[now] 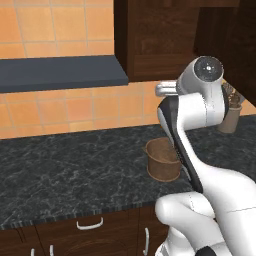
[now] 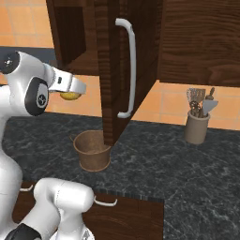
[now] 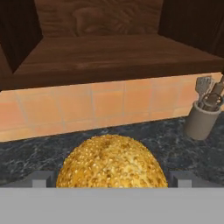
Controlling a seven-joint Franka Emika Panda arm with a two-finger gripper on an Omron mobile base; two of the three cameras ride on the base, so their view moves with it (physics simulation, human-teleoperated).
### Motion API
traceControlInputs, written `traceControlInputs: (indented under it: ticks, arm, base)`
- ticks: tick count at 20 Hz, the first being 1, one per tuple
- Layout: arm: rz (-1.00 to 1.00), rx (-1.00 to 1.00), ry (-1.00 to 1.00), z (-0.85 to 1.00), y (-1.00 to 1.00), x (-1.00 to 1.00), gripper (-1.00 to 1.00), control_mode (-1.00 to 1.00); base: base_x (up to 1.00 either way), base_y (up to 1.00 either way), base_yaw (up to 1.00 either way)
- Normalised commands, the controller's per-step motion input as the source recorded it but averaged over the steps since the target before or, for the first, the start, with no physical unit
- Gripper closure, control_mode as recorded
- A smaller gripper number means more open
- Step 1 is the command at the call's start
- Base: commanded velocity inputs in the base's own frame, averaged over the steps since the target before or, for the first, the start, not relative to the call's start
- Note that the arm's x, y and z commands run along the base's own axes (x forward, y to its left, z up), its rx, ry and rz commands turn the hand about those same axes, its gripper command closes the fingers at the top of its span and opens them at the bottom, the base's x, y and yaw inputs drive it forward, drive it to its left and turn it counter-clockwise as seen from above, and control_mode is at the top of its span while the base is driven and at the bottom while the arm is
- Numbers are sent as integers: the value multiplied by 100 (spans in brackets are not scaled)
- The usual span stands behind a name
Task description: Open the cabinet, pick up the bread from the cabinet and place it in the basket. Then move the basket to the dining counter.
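Claw [image 3: 112, 177]: jaws spread wide, one each side of the bread [image 3: 112, 162]
Grip: pads touch it
Cabinet [image 2: 115, 70]: door open

Wood-grain cabinet [image 2: 117, 56]; rough seeded bread [image 3: 112, 162]; marbled worktop [image 1: 70, 165].

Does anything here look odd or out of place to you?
Only the bread: it sits between the gripper fingers out in the air, not on the shelf of the open cabinet or in the basket. Nothing looks spilled or broken.
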Motion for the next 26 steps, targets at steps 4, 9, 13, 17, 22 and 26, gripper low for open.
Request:
traceControlInputs:
  ticks: [4, 9, 13, 17, 22, 26]
  arm:
    - [-8, 11, 28, -72, -18, 2, 100, -100]
    - [-1, 9, 11, -84, -19, 23, 100, -100]
    - [-1, 4, 7, -73, 22, 0, 100, -100]
    - [-1, 4, 24, -79, 0, -11, 100, -100]
    - [0, 7, 16, -90, -6, 50, 100, -100]
    - [0, 0, 0, -32, 9, 81, 100, -100]
  base:
    - [0, 0, 0]
    - [0, 0, 0]
    - [0, 0, 0]
    - [0, 0, 0]
    - [0, 0, 0]
    - [0, 0, 0]
